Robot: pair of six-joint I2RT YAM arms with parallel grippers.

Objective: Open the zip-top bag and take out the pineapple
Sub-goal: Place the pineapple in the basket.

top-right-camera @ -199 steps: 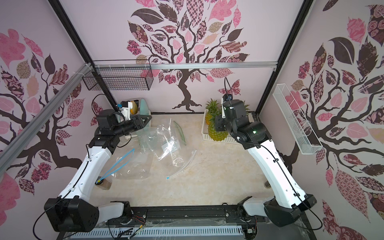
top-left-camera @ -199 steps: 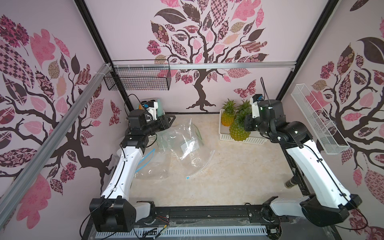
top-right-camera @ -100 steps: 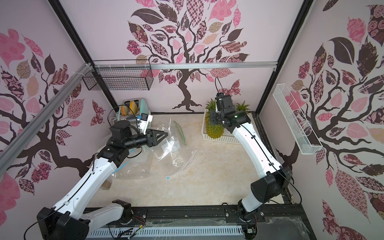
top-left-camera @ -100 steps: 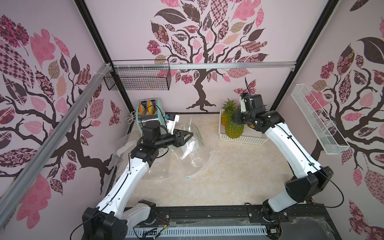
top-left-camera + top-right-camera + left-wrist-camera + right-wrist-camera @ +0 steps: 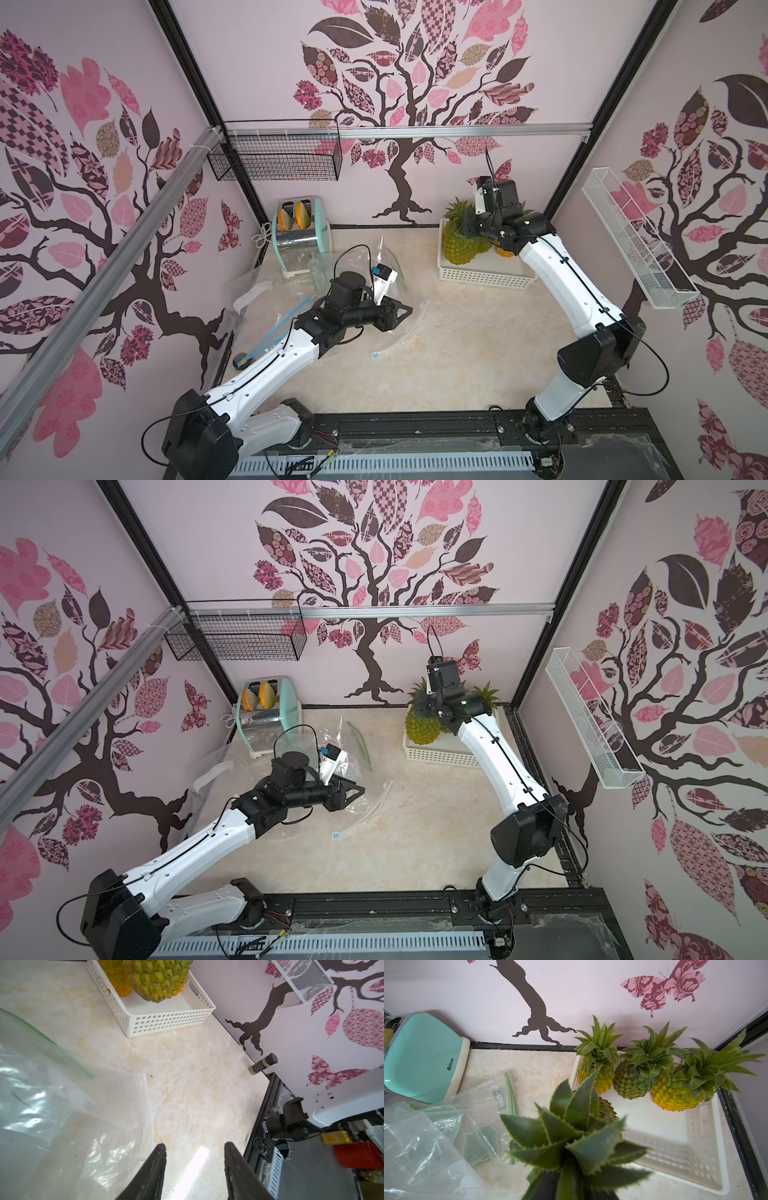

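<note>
Top views first: left fingers (image 5: 399, 311) hang half open above the bag (image 5: 324, 266) on the worktop (image 5: 457, 353), holding nothing. Right fingers (image 5: 471, 222) are clamped on the pineapple (image 5: 461, 247) by its crown, over the basket (image 5: 482, 278).

Left wrist: fingers apart, only bare worktop between them, with the bag edge just beside. The pineapple's base looks lifted off the basket floor.

Right wrist: the crown fills the view and the fingers are mostly hidden.

Green-yellow pineapple (image 5: 459, 247), white perforated basket (image 5: 484, 279) — mint toaster (image 5: 323, 232), cream-marbled table (image 5: 457, 353).
</note>
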